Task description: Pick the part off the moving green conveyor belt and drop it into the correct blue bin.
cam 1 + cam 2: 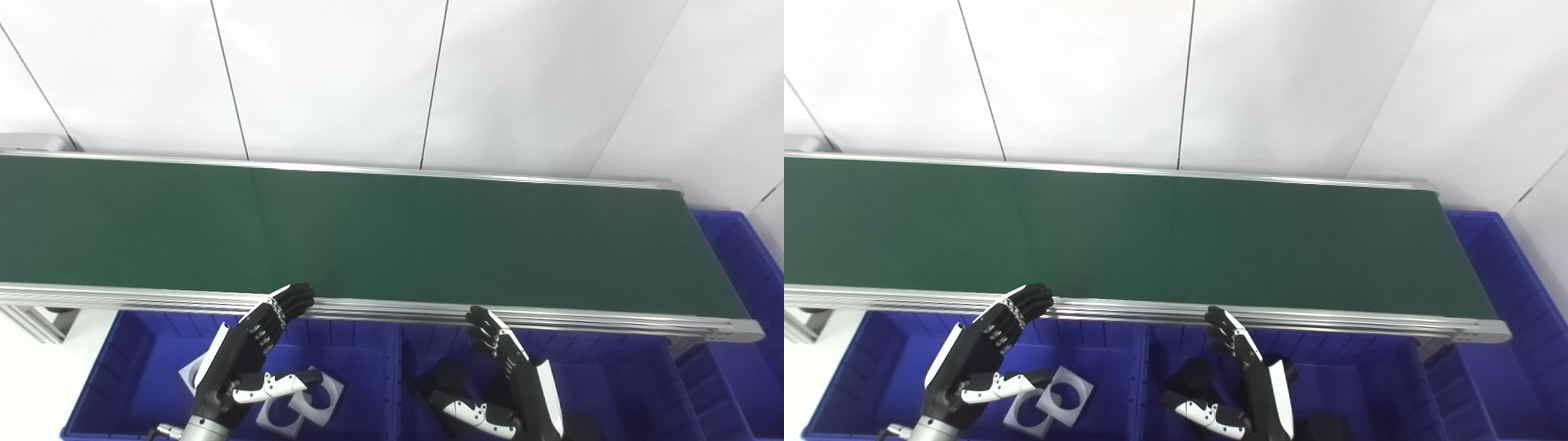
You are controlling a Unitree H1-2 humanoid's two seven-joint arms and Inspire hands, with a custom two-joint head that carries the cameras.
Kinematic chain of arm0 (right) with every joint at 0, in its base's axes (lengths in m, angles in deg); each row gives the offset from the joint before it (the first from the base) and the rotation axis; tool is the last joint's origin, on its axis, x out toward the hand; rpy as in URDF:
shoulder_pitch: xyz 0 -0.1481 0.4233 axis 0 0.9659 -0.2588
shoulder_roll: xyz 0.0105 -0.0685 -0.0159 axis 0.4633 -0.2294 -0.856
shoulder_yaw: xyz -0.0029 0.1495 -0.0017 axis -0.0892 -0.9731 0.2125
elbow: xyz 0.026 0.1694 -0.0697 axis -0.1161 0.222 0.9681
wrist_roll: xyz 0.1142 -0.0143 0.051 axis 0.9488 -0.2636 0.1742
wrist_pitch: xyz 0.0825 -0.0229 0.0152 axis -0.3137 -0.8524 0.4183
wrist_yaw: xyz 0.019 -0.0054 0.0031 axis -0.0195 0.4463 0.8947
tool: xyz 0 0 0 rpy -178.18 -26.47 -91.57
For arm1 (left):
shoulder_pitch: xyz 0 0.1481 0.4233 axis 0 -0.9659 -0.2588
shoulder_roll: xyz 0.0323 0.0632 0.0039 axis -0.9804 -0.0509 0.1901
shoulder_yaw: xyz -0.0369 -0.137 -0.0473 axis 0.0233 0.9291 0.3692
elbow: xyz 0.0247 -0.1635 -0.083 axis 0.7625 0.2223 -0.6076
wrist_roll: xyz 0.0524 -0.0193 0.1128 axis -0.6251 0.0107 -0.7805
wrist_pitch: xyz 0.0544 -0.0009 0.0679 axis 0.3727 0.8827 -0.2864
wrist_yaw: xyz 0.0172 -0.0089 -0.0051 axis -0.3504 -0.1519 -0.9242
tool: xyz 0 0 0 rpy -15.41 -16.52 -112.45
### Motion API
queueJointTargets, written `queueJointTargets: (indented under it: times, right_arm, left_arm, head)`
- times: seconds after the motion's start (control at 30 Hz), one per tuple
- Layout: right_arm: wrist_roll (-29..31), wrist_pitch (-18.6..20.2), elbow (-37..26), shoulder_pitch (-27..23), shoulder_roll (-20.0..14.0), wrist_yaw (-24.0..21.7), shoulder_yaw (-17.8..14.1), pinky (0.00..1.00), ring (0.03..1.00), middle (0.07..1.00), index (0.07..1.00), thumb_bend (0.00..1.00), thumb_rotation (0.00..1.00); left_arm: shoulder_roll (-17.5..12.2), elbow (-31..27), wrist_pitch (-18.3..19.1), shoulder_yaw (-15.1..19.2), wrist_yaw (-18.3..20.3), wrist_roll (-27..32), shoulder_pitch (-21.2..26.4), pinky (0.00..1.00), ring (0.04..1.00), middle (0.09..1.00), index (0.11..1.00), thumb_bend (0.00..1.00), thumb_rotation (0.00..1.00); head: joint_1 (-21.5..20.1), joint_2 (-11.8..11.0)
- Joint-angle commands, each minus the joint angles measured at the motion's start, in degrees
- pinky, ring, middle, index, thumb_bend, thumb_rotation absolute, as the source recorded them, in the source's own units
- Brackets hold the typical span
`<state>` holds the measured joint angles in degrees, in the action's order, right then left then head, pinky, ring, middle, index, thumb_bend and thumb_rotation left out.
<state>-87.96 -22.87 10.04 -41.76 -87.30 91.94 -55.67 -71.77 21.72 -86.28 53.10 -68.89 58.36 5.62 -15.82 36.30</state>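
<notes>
Though matte green, smooth belt [392,239].

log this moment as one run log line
belt: no part in view | left hand: open, over left bin holding white square parts | right hand: open, over middle bin holding black parts | phase: waiting

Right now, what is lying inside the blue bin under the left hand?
Inside the left blue bin, white square plates with round holes lie on the floor. The left hand covers part of them, so their number is unclear.
</notes>
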Motion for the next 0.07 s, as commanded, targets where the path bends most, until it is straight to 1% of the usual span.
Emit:
queueJointTargets:
  times: [0.0,0.03]
  right_arm:
    - [-0.1,-2.9,-0.6,-0.4,0.5,-0.2,-0.3,0.71,0.781,0.822,0.845,0.68,0.07]
    - [-0.2,-2.9,-0.3,-0.5,0.5,-0.2,-0.3,0.71,0.781,0.823,0.845,0.68,0.07]
  left_arm:
    - [-0.2,-0.7,-0.3,0.0,-0.5,-0.2,0.7,0.88,0.833,0.826,0.808,0.71,0.06]
    - [-0.2,-0.5,-0.3,0.0,-0.5,-0.1,0.8,0.89,0.835,0.828,0.808,0.71,0.06]
  head:
    - [0.1,0.2]
    - [0.1,0.2]
